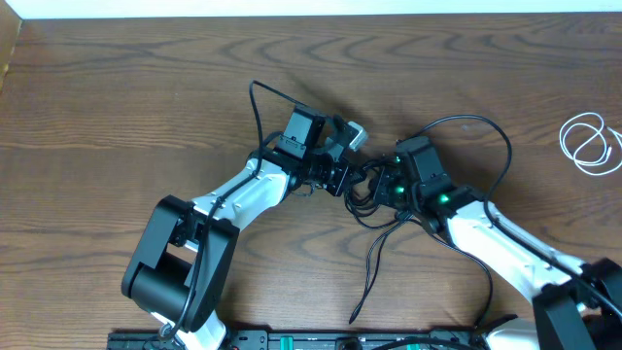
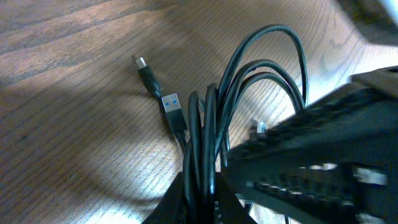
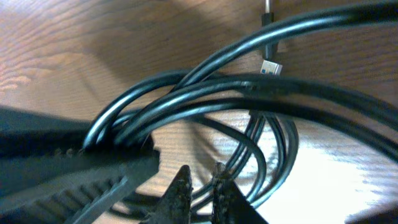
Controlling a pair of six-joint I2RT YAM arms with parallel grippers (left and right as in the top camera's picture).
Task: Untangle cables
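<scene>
The black cable [image 1: 370, 261] is bunched in loops at the table's middle, between my two grippers, with one tail trailing toward the front edge. My left gripper [image 1: 342, 178] is shut on several of its strands [image 2: 202, 155]. Loops arch up from the jaws [image 2: 273, 31]. Two plug ends, one with a blue insert [image 2: 172, 102], lie on the wood. My right gripper [image 3: 199, 177] faces the left one, fingers nearly together with one black strand [image 3: 249, 146] running into the narrow gap. The white cable [image 1: 590, 144] lies coiled alone at the far right.
The wooden table [image 1: 117, 107] carries nothing else. The right gripper's dark body [image 2: 323, 155] fills the right of the left wrist view, and the left gripper's finger [image 3: 74, 177] crosses the lower left of the right wrist view. Both arms' bases stand at the front edge.
</scene>
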